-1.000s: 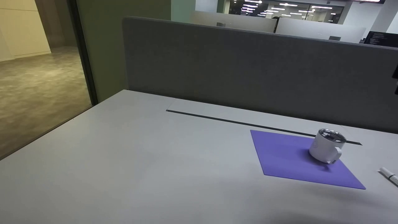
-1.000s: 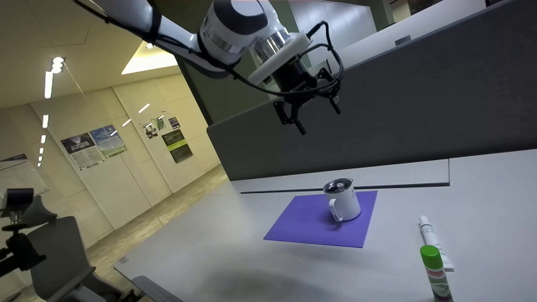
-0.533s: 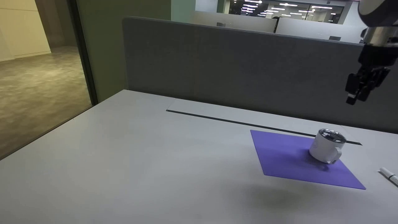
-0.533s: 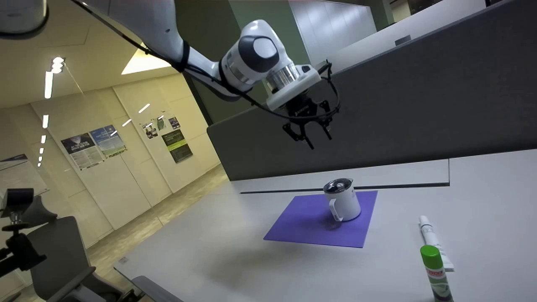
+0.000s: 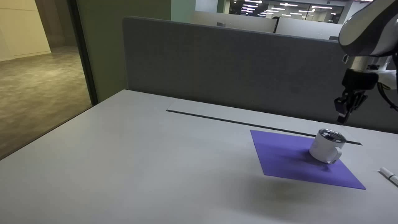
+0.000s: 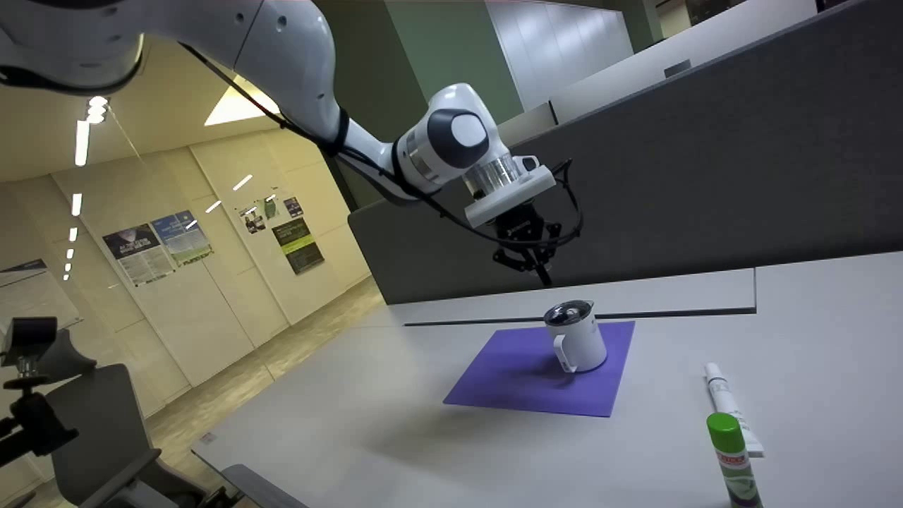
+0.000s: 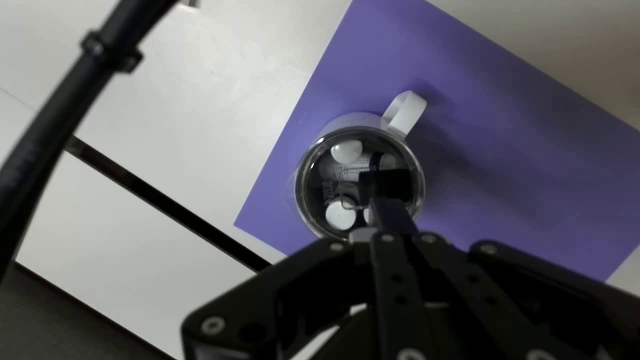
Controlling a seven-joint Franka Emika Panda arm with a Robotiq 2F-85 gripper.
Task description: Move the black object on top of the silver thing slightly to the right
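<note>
The silver thing, a squat pale mug (image 5: 325, 149) with a shiny clear lid, stands upright with its handle towards the front. It is in both exterior views, the mug (image 6: 578, 346) resting on the purple mat. On its lid, the black object (image 7: 395, 181) shows in the wrist view as a small dark flat piece, partly overlapped by my fingertips. My gripper (image 7: 392, 215) is shut with nothing visible between the fingers. In both exterior views the gripper (image 5: 342, 118) hangs just above the mug, and a gap shows between the gripper (image 6: 545, 278) and the lid.
The purple mat (image 5: 286, 161) lies under the mug. A black strip (image 6: 677, 312) crosses the desk behind it, before a tall grey partition (image 6: 705, 176). A white tube (image 6: 725, 395) and a green-capped stick (image 6: 734, 458) are off to one side. A cable (image 7: 65, 110) crosses the wrist view.
My gripper has come down towards the mug and its fingers have gone from wide open to shut. The arm has entered an exterior view. The mug has not moved.
</note>
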